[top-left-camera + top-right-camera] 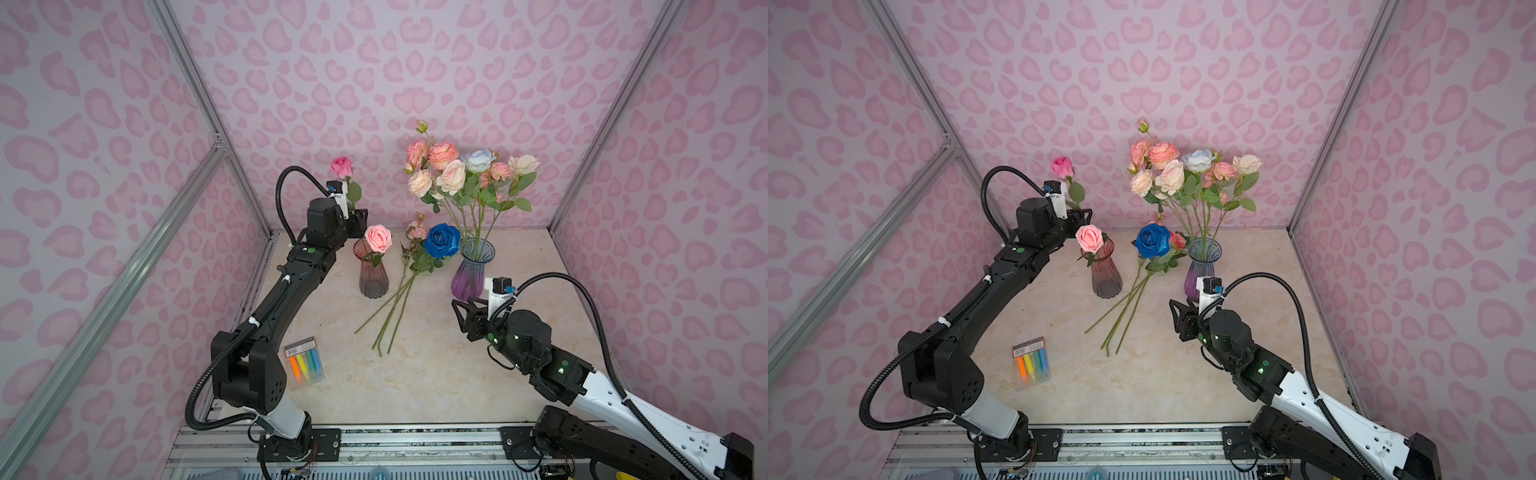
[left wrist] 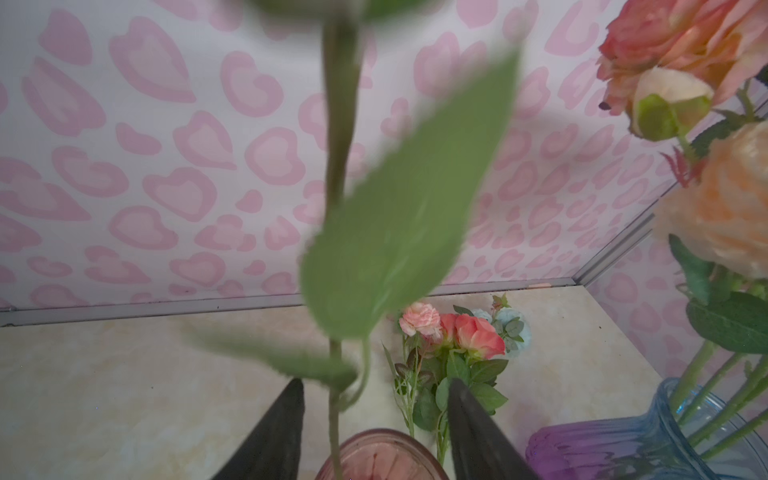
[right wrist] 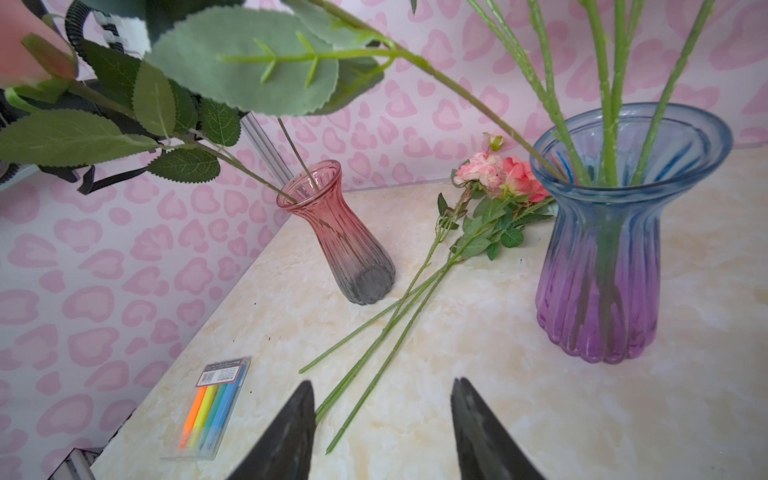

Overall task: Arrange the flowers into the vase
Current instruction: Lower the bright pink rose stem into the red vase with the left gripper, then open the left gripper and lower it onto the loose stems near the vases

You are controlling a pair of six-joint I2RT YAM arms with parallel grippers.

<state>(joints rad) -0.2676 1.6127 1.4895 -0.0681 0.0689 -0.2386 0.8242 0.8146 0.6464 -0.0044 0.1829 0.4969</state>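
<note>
Marker pack [image 1: 305,361] lies at the table's left front, well apart from everything (no risk).

Left gripper [image 2: 375,382] is high at the back over the pink vase [image 1: 372,272]. Its jaws stand apart on either side of the magenta rose [image 1: 342,167] stem and do not pinch it. The stem runs down into the vase mouth.
- Risk: the rose is tall and top-heavy, the neck narrow, and nothing braces the stem, so it may lean or tip the vase.
- Risk: a leaf hangs just beside one finger [image 2: 282,432] and could snag on a pull-back and drag the stem out.

Pink rose [image 1: 378,237] is also in this vase, leaning over the rim.

Loose stems [image 1: 395,307] lie crossed on the table between the vases, the blue rose [image 1: 442,240] among them.
- Risk: lifting one likely drags its neighbours.

Purple vase [image 1: 471,270] holds the main bunch [image 1: 457,170].
- Risk: its mouth is crowded, so a new stem may jam.

Right gripper [image 1: 465,305] is half-wide and empty, raised and just beside that vase.
- Risk: a careless swing could knock it.
</note>
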